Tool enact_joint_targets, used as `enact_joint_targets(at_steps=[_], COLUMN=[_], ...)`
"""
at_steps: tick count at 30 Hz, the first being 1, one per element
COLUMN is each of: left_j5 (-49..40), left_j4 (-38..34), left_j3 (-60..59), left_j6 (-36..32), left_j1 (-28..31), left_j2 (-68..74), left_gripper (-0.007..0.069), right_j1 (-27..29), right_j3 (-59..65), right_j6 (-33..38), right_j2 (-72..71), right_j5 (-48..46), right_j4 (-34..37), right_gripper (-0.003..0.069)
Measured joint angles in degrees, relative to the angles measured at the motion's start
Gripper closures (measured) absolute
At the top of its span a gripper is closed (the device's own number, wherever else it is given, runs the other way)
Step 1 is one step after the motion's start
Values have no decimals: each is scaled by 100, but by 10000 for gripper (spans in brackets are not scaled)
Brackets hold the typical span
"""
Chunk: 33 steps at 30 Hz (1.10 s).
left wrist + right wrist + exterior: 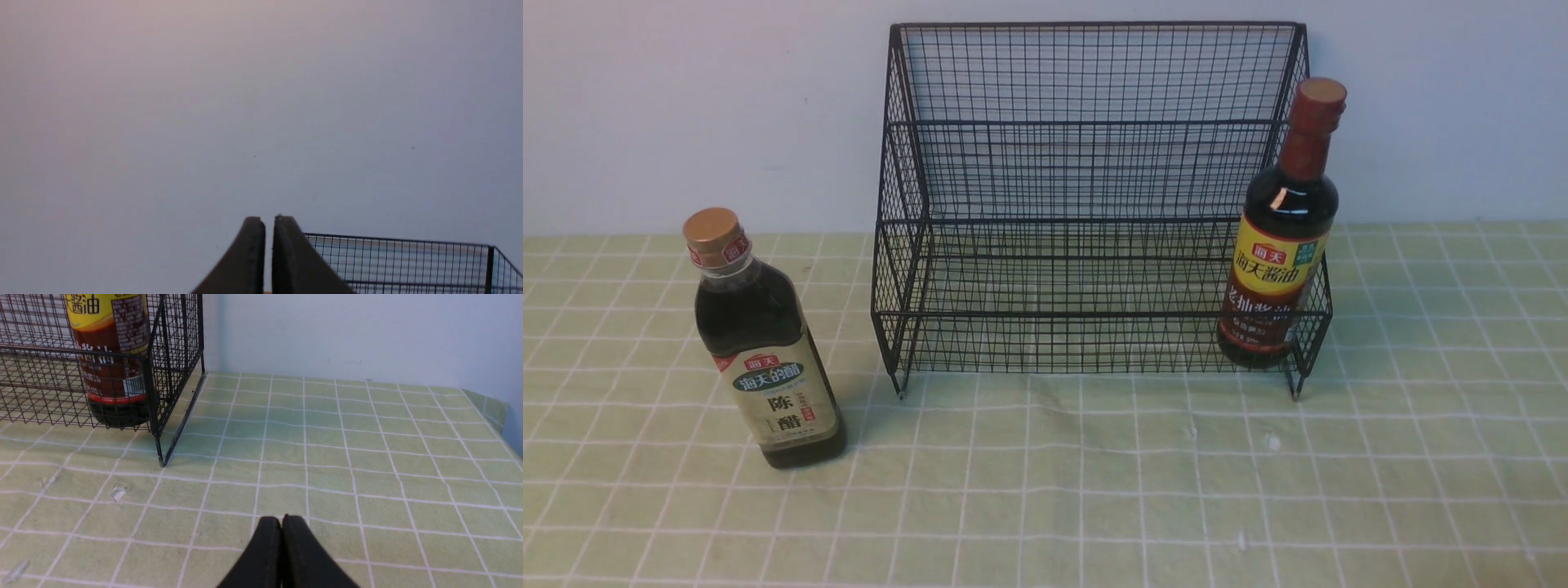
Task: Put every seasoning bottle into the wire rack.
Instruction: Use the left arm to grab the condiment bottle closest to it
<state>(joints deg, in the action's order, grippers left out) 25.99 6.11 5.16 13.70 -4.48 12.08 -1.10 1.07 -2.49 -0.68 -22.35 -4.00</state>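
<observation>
While both grippers are empty, the left gripper has its dark fingers drawn together with only a sliver of a gap between the tips. It grips nothing and faces the pale wall. The right gripper is fully closed too, tips pressed flat against each other, with the green checked cloth beyond it and nothing held. Each shows only as a pair of fingertips in its own wrist view, the rest cut off at the frame edge.

In the front view the wire rack fills the upper centre. The round bottle with the brown-red cap stands upright inside the right end of its lower tier, its base veiled by the front mesh. The right wrist view cuts off its neck and cap. The squarish gold-capped bottle stands upright on the cloth at lower left, outside the rack and apart from it. A few pale specks on the cloth are too small to identify.
</observation>
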Motion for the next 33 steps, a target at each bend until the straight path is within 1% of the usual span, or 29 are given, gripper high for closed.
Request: enact_joint_targets(at_steps=[1,2,4,5,6,7,9,10,12,14,17,20,22,23,24,26,28,33], left_j5=[-1,6,26,40,36,119,178,298,438,483,545,568,599,606,687,915,1128,1444], left_j4=[141,518,959,1156,1193,1464,1635,1802,1897,1904,1800,1396,1137,1075,873,661,594,546], left_j3=[100,370,694,843,872,1078,1222,1388,1596,1725,1944,2105,2171,2176,2202,2228,2239,2239], left_j6=[5,38,162,240,254,395,488,589,645,664,636,525,454,445,419,402,346,166], left_j1=[0,0,0,0,0,0,0,0,0,0,0,0,0,0,0,0,0,0], left_j2=[167,577,1207,1526,1589,2141,2430,2860,3396,3741,4312,4891,5131,5185,5366,5641,5831,6352], left_gripper=[610,608,596,586,585,562,541,505,442,393,278,170,118,113,79,53,43,40], right_j1=[0,0,0,0,0,0,0,0,0,0,0,0,0,0,0,0,0,0], right_j3=[0,0,0,0,0,0,0,0,0,0,0,0,0,0,0,0,0,0], right_j6=[0,0,0,0,0,0,0,0,0,0,0,0,0,0,0,0,0,0], right_j2=[0,0,0,0,0,0,0,0,0,0,0,0,0,0,0,0,0,0], right_j5=[0,0,0,0,0,0,0,0,0,0,0,0,0,0,0,0,0,0], right_j4=[0,0,0,0,0,0,0,0,0,0,0,0,0,0,0,0,0,0], right_gripper=[673,673,673,673,673,673,673,673,673,673,673,673,673,673,673,673,673,673])
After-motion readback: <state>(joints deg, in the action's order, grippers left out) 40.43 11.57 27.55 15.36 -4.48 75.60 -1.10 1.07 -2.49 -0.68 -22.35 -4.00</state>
